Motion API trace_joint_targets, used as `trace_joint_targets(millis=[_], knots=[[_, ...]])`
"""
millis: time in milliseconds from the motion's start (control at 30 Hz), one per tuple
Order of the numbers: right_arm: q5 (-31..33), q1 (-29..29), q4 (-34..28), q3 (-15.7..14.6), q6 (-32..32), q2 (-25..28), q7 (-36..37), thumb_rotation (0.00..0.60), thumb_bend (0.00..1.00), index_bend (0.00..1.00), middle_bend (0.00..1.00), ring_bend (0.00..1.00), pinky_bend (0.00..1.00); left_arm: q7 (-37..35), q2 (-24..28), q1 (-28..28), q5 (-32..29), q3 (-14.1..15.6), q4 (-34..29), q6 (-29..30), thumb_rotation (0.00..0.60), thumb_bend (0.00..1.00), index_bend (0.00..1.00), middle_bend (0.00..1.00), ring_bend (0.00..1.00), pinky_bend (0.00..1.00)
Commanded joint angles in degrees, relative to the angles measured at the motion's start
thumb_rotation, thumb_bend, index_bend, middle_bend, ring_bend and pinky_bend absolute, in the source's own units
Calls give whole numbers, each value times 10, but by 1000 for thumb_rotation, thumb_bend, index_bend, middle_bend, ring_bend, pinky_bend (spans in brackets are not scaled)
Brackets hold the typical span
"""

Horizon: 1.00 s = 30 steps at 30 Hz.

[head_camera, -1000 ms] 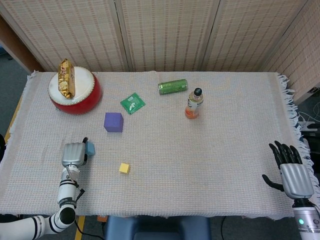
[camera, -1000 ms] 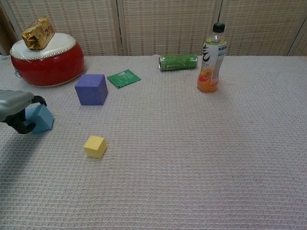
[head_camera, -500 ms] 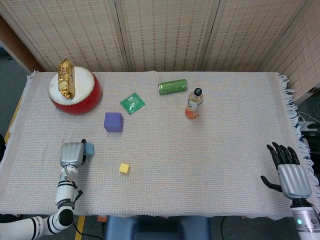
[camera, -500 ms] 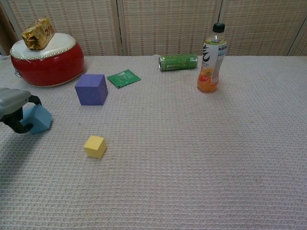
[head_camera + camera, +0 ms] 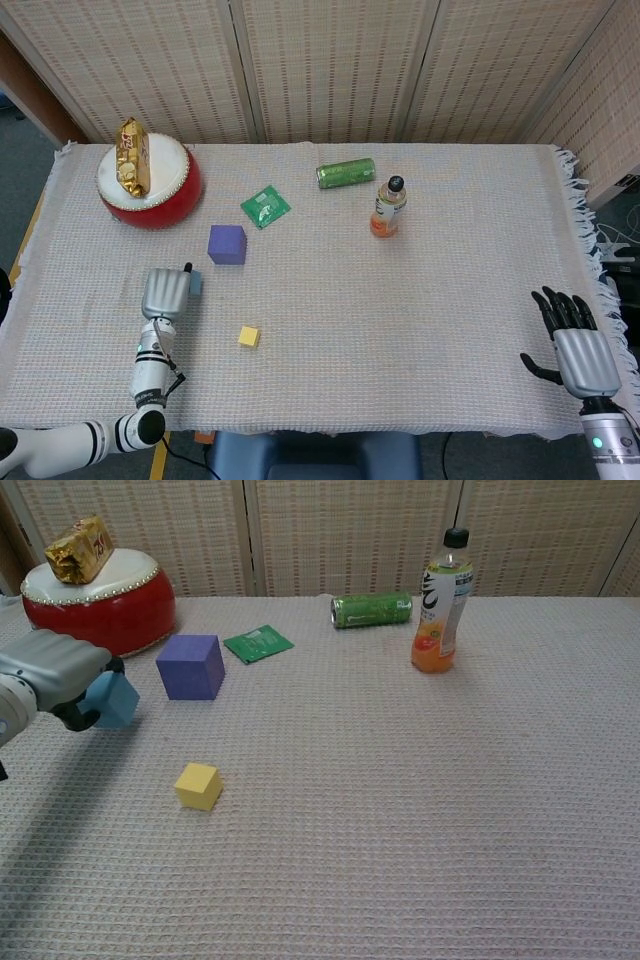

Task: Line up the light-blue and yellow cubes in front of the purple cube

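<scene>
Left hand (image 5: 55, 675): grips the light-blue cube (image 5: 115, 699), held near the purple cube (image 5: 190, 665), to its left and slightly nearer the table's front edge. Yellow cube (image 5: 198, 785): on the cloth, further forward, apart from both. Right hand (image 5: 580, 345): at the table's right edge, fingers spread, holding nothing.

table (image 5: 450, 300), woven cloth | purple cube (image 5: 227, 244) | yellow cube (image 5: 248, 337) | drum (image 5: 150, 185) | can (image 5: 345, 173) | bottle (image 5: 388, 207) | green packet (image 5: 265, 207)
</scene>
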Motion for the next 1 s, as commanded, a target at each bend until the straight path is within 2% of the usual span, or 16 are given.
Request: trace_joint_targets(millis=[33,167,400,1000], knots=[[2,1,0,0,-3,1,2,498,0,0,0,0,0,42,-34,-22,4,7,26,1,600,419,556,1000,1000,1000],[1,2,-2,-3,-8,4,4,499,0,0,0,0,0,79,-64,-38,-3,8,50,-4,600,419,555,1000,1000,1000],[-4,1,-9,-7,-9,10,8,498,0,0,0,0,0,103,-94,-54,7,6,77,-1,600,421,556,1000,1000,1000],[-6,3,-12,-13,-16,8,1,498,0,0,0,0,0,123,-81,-65,-33,-28,32,-7,600,420,556,1000,1000,1000]])
